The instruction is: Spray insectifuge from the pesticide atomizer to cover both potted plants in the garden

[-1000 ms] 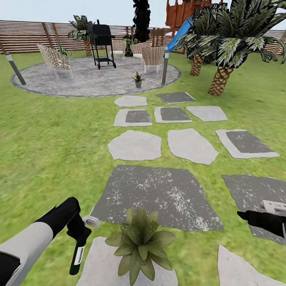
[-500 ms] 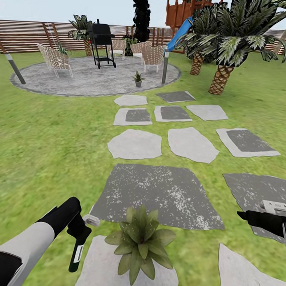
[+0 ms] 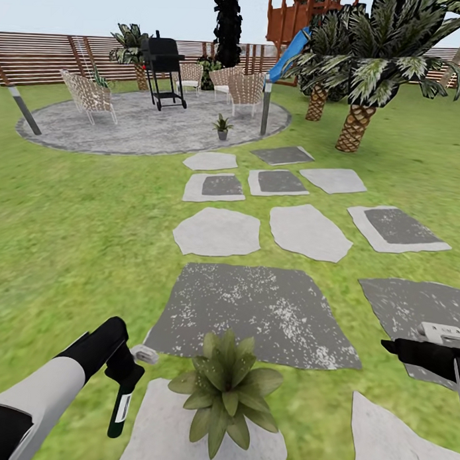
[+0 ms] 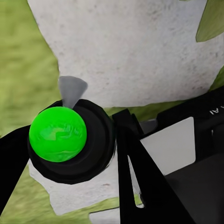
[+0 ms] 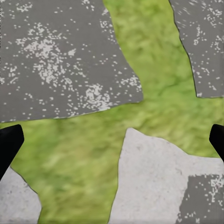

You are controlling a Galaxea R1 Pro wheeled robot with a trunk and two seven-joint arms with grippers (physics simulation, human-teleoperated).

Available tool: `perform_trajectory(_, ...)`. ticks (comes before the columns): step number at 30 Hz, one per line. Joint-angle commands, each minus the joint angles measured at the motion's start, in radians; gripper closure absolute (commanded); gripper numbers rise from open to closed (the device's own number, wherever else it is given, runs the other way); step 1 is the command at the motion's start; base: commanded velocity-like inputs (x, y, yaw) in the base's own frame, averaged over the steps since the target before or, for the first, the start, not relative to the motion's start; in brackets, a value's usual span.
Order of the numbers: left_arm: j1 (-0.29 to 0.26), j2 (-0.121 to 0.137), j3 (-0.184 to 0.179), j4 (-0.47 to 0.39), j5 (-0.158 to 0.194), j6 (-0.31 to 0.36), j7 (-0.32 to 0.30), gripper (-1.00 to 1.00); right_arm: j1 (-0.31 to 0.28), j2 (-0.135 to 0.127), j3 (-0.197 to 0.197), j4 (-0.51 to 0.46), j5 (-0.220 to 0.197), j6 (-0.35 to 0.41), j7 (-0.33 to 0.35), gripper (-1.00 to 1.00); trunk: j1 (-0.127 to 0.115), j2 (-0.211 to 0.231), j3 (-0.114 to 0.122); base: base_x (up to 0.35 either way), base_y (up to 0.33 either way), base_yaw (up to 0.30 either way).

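My left gripper [image 3: 123, 371] is shut on the pesticide atomizer [image 3: 122, 406], a slim dark bottle with a white label hanging down over the grass. Its whitish trigger head [image 3: 145, 352] points toward the near potted plant [image 3: 225, 393], a green rosette on a pale stepping stone just to its right. In the left wrist view the atomizer [image 4: 70, 140] appears as a dark round end with a bright green centre, held against black fingers [image 4: 140, 177]. The second potted plant [image 3: 222, 127] stands far off on the round patio's edge. My right gripper [image 3: 393, 347] hovers open at the right, over stones and grass [image 5: 112, 142].
Grey stepping stones [image 3: 253, 320] lead across the lawn to the round paved patio [image 3: 147, 124], which holds a black grill [image 3: 163, 68], wicker chairs [image 3: 89, 96] and a post [image 3: 265, 108]. Palms [image 3: 368, 69] stand at the right. A slat fence [image 3: 44, 58] closes the back.
The atomizer's lower end has swung slightly to the left in my left gripper. The right arm and the view have stayed put.
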Motion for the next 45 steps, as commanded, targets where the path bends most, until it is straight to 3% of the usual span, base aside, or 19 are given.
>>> perform_trajectory(1, 0.000, 0.003, -0.003, -0.002, -0.008, 0.003, -0.010, 1.00, -0.001, 0.000, -0.001, -0.001, 0.010, 0.003, 0.010, -1.00, 0.004, -0.007, -0.004, 0.000, 0.000, 0.000)
perform_trajectory(4, 0.000, 0.006, -0.003, -0.001, -0.008, 0.003, -0.009, 1.00, -0.001, 0.000, 0.000, 0.000, 0.010, 0.003, 0.010, -1.00, 0.015, -0.028, -0.013, 0.000, 0.000, 0.000)
perform_trajectory(15, 0.000, 0.011, -0.003, -0.001, -0.010, 0.003, -0.005, 1.00, -0.001, 0.001, 0.000, -0.001, 0.011, 0.003, 0.010, -1.00, 0.015, -0.028, -0.013, 0.000, 0.000, 0.000)
perform_trajectory(22, 0.000, 0.019, -0.005, -0.001, -0.010, 0.003, -0.005, 1.00, -0.001, 0.000, -0.001, -0.001, 0.011, 0.003, 0.010, -1.00, 0.031, -0.056, -0.026, 0.000, 0.000, 0.000)
perform_trajectory(33, 0.018, 0.009, -0.009, 0.000, -0.008, 0.003, -0.006, 1.00, -0.001, 0.000, 0.000, -0.001, 0.011, 0.003, 0.011, -1.00, 0.031, -0.056, -0.026, 0.000, 0.000, 0.000)
perform_trajectory(37, 0.025, 0.008, -0.010, 0.000, -0.007, 0.003, -0.006, 1.00, -0.001, 0.001, 0.000, 0.000, 0.010, 0.003, 0.011, -1.00, 0.046, -0.084, -0.038, 0.000, 0.000, 0.000)
perform_trajectory(45, 0.027, 0.009, -0.009, 0.000, -0.007, 0.003, -0.006, 1.00, -0.001, 0.001, 0.000, 0.000, 0.010, 0.003, 0.010, -1.00, 0.046, -0.084, -0.038, 0.000, 0.000, 0.000)
